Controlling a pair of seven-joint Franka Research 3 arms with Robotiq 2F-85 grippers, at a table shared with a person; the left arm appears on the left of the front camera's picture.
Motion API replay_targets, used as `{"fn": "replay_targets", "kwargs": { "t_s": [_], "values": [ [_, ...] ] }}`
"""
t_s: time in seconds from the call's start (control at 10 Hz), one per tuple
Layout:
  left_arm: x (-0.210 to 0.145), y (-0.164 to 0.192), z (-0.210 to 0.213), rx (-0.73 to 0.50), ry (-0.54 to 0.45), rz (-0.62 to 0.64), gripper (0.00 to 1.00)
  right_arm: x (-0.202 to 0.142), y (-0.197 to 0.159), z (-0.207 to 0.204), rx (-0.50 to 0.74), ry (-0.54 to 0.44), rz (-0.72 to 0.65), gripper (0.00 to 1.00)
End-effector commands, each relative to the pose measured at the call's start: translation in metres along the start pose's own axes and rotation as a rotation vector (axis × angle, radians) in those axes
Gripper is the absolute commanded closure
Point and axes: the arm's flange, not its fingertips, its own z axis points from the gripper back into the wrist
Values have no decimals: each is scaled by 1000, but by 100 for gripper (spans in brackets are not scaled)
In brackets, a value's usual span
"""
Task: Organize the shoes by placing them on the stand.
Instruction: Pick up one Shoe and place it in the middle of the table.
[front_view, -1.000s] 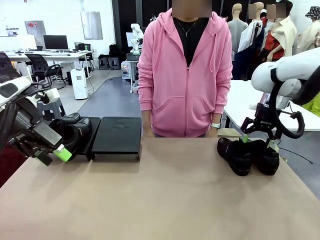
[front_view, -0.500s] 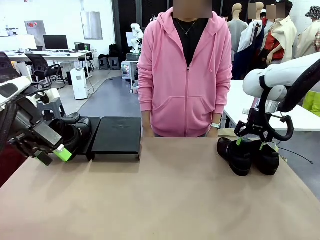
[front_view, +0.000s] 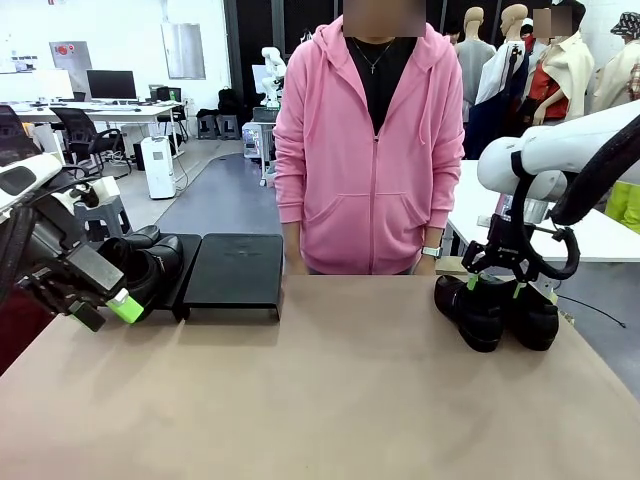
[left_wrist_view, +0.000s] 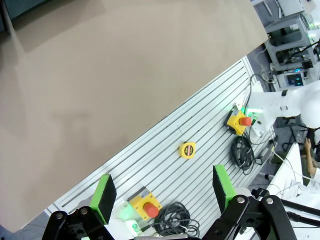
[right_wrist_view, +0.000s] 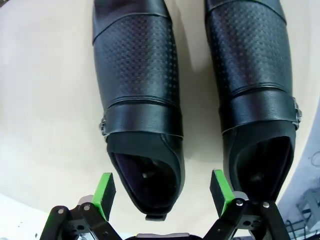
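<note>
Two black shoes stand side by side at the table's right, the left shoe (front_view: 470, 310) (right_wrist_view: 137, 100) and the right shoe (front_view: 532, 316) (right_wrist_view: 255, 90). My right gripper (front_view: 495, 287) (right_wrist_view: 162, 192) hovers open just above their heel ends, its green pads on either side of the left shoe's opening without touching it. Two more shoes (front_view: 148, 262) sit on the left end of the low black stand (front_view: 235, 270). My left gripper (front_view: 100, 300) (left_wrist_view: 163, 192) hangs open and holds nothing, near the table's left edge in front of those shoes.
A person in a pink hoodie (front_view: 365, 150) stands at the far edge, between the stand and the right pair. In the left wrist view a slotted metal plate (left_wrist_view: 165, 150) beyond the table edge carries a yellow tape measure (left_wrist_view: 188, 149) and cables.
My right gripper has shifted left and slightly down, closer over the right pair of shoes. The left arm has not moved.
</note>
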Motion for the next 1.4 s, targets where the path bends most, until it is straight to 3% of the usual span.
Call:
{"fn": "replay_targets", "kwargs": {
  "t_s": [0.0,0.2,0.5,0.6,0.7,1.3],
  "values": [
    [0,1,1,-1,3,-13,0,0,12,-1,-51,1,22,0],
    [0,1,1,-1,3,-13,0,6,14,-11,-97,8,10,0],
    [0,1,1,-1,3,-13,0,6,16,-16,-47,35,5,0],
    [0,1,1,-1,3,-13,0,5,17,-17,-56,45,9,39],
    [0,1,1,-1,3,-13,0,4,17,-21,-51,59,5,99],
    [0,1,1,-1,3,-13,0,7,7,-30,-28,77,-16,100]
  ]
}}
